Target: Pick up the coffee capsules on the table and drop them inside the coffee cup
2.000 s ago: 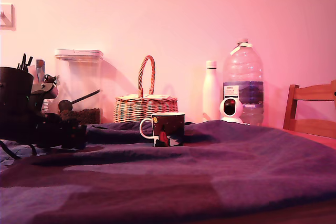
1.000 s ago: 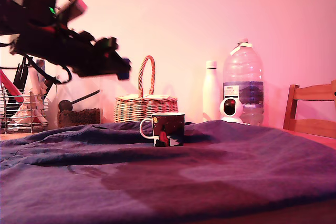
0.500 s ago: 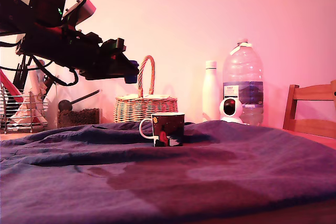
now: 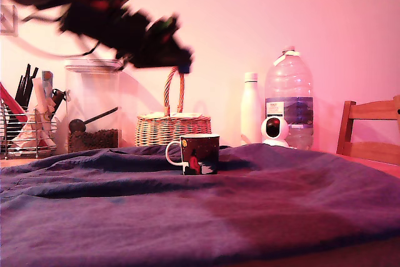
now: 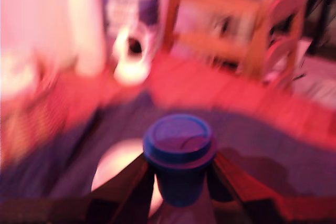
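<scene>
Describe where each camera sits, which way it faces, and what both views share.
Exterior view: low at table height, facing the wall; coffee cup mid-frame, blurred arm and gripper overhead.
Wrist view: on the arm, looking past its fingers, which grip a blue coffee capsule, toward the wooden chair.
Shared: capsule, chair, small white camera, blue cloth.
</scene>
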